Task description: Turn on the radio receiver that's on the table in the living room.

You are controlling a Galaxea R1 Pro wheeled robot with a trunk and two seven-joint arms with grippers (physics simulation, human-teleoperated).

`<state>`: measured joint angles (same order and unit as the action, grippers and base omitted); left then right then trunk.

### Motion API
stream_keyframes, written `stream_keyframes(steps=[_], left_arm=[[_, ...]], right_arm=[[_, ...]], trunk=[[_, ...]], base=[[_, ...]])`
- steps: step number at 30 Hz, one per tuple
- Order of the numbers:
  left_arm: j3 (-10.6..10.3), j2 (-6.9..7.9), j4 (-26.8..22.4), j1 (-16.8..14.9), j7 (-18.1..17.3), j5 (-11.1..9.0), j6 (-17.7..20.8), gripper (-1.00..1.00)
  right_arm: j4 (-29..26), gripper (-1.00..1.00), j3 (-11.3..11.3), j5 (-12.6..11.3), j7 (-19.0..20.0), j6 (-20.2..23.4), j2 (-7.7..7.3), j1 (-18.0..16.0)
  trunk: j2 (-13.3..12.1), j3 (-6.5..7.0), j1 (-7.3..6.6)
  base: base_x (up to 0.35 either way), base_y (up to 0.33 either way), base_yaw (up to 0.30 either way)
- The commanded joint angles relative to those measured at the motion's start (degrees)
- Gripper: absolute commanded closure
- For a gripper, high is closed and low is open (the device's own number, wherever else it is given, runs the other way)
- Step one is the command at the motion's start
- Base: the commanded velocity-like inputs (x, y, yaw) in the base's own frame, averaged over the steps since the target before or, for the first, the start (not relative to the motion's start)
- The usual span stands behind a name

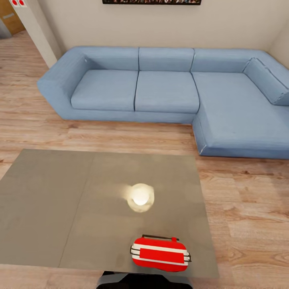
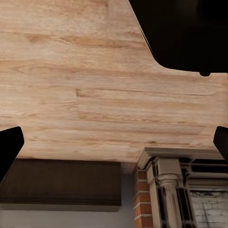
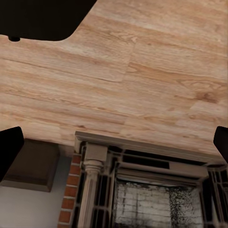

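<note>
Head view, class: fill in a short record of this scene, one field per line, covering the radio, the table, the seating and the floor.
radio: red radio receiver with white stripes, lying near the table's near edge
table: low grey table, two panels, a lamp's reflection at mid-top
seating: blue L-shaped sofa beyond the table
floor: light wood planks

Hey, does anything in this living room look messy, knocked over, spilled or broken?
Nothing stands out. The red radio lies near the front edge of the grey table, not overhanging. The bright spot is a lamp reflection, not a spill. The blue sofa looks tidy.
</note>
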<state>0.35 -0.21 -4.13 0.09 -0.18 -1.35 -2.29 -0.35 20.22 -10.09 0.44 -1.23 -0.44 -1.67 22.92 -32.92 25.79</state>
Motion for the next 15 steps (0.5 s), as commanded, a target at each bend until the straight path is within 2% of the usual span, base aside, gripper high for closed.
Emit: stream_keyframes(steps=[1, 15], left_arm=[[-0.02, -0.01, 0.0, 0.0, 0.0, -0.01, 0.0, -1.0], [0.0, -0.05, 0.01, 0.0, 0.0, -0.04, 0.0, -1.0]], right_arm=[[0.0, -1.0, 0.0, 0.0, 0.0, 0.0, 0.0, 0.0], [0.0, -1.0, 0.0, 0.02, -0.07, -0.09, -0.07, 0.0]], trunk=[[0.0, -0.09, 0.0], [0.0, -1.37, 0.0]], base=[[0.0, 0.0, 0.0], [0.0, 0.0, 0.0]])
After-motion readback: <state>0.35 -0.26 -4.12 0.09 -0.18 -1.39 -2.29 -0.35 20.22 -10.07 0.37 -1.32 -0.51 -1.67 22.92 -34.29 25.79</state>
